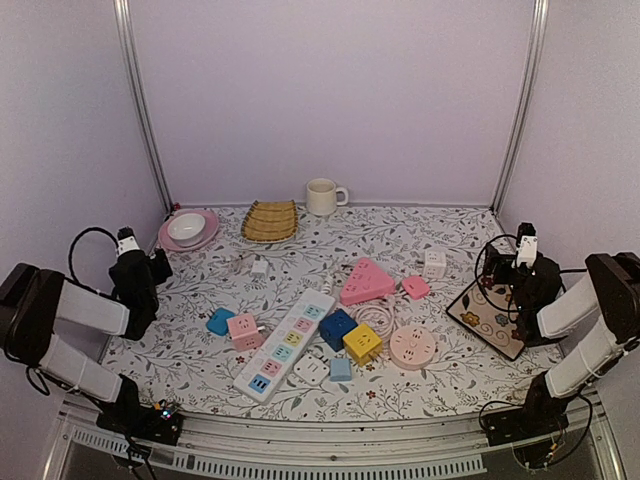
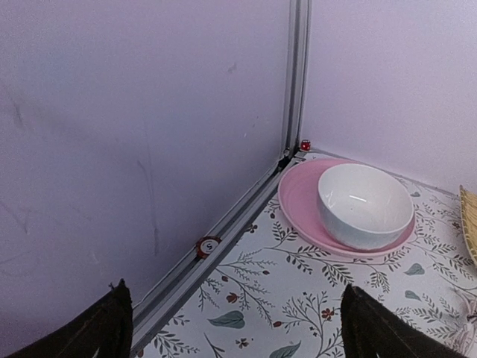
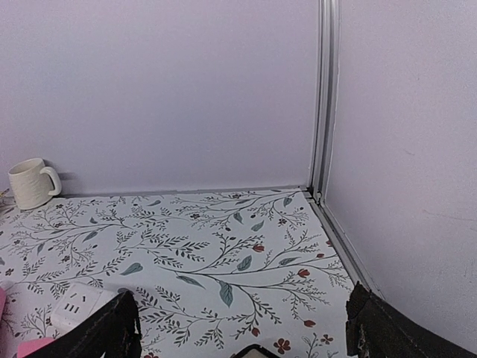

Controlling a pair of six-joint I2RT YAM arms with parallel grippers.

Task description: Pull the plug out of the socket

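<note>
Your pink plate (image 2: pixel 298 201), at the desk's (image 1: pixel 200 360) far-left corner, holds an upright white bowl (image 2: pixel 365 205). A cream mug (image 1: pixel 323 196) stands by the back wall, with a woven basket (image 1: pixel 271 220) beside it. The white power strip (image 1: pixel 285 345), with pastel outlets, lies angled mid-desk. A white plug (image 1: pixel 311 370) sits against its near right side; whether it is seated you cannot tell. Your left pincer (image 2: pixel 235 313) and right pincer (image 3: pixel 242 317) both gape wide, holding nothing.
</note>
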